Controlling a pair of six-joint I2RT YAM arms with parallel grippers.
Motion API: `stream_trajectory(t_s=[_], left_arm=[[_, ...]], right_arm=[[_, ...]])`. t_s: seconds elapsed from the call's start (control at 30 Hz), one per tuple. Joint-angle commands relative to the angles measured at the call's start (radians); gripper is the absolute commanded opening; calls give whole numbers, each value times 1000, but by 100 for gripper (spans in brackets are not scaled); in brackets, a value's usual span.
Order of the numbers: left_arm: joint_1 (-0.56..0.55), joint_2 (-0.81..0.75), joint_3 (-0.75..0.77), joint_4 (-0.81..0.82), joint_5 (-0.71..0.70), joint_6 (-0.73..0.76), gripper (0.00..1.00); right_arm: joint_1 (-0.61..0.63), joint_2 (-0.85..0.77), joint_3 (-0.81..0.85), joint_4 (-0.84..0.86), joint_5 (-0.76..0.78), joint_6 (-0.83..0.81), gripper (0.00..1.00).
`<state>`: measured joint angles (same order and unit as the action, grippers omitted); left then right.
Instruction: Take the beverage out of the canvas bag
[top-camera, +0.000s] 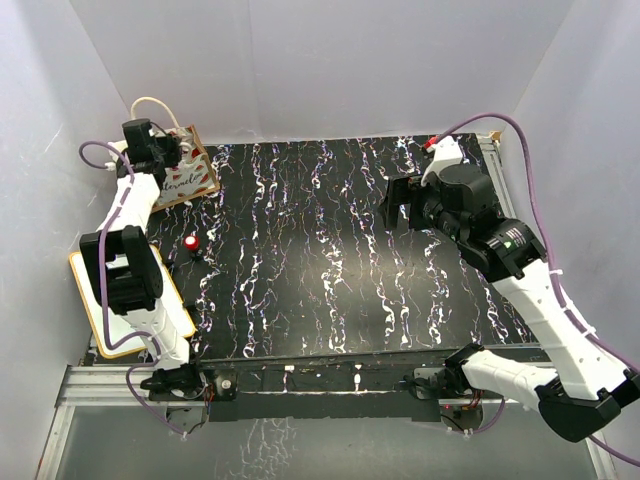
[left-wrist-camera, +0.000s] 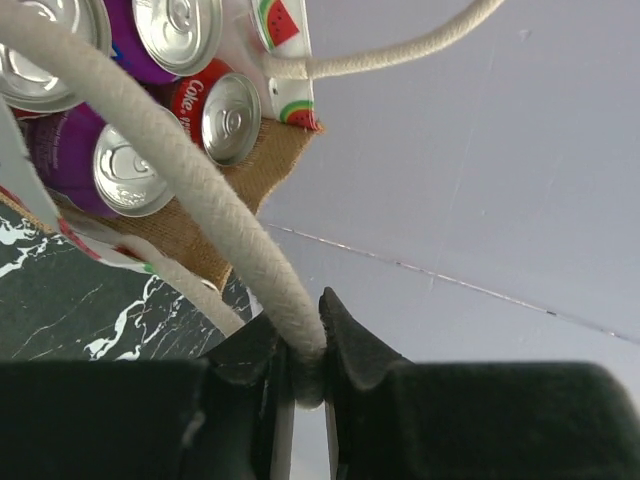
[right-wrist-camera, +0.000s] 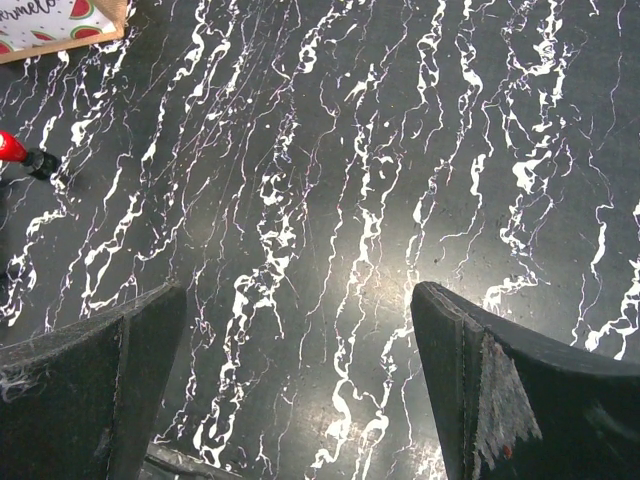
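The tan canvas bag (top-camera: 188, 172) with watermelon print stands at the table's far left corner. In the left wrist view its burlap base (left-wrist-camera: 215, 215) holds several cans: purple ones (left-wrist-camera: 110, 165) and a red Coke can (left-wrist-camera: 222, 112). My left gripper (top-camera: 168, 150) is right by the bag. It is shut on one cream rope handle (left-wrist-camera: 200, 190), which is pinched between the fingertips (left-wrist-camera: 355, 340). The second handle (left-wrist-camera: 400, 50) hangs loose. My right gripper (top-camera: 400, 205) is open and empty above the table (right-wrist-camera: 330, 200) on the right side, far from the bag (right-wrist-camera: 60, 25).
A small red object with a black end (top-camera: 191, 243) lies on the table in front of the bag, and also shows in the right wrist view (right-wrist-camera: 12, 148). A white board with a tan rim (top-camera: 105, 315) lies at the left edge under the left arm. White walls enclose the table.
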<state>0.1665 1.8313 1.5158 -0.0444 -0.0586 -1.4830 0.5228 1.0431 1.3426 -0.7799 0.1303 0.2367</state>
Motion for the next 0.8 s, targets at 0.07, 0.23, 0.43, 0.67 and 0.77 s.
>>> stream_trajectory(t_s=[0.07, 0.23, 0.43, 0.67, 0.77], left_arm=[[-72, -70, -15, 59, 159, 29, 11], [-173, -44, 3, 91, 190, 49, 10], [-293, 39, 89, 87, 205, 70, 9], [-466, 112, 165, 81, 203, 88, 9], [-548, 103, 155, 70, 198, 111, 9]], right_arm=[[4, 24, 45, 68, -49, 22, 98], [3, 44, 60, 67, -71, 34, 98], [3, 35, 61, 62, -75, 35, 98], [3, 17, 41, 52, -53, 41, 98], [2, 15, 38, 51, -47, 40, 98]])
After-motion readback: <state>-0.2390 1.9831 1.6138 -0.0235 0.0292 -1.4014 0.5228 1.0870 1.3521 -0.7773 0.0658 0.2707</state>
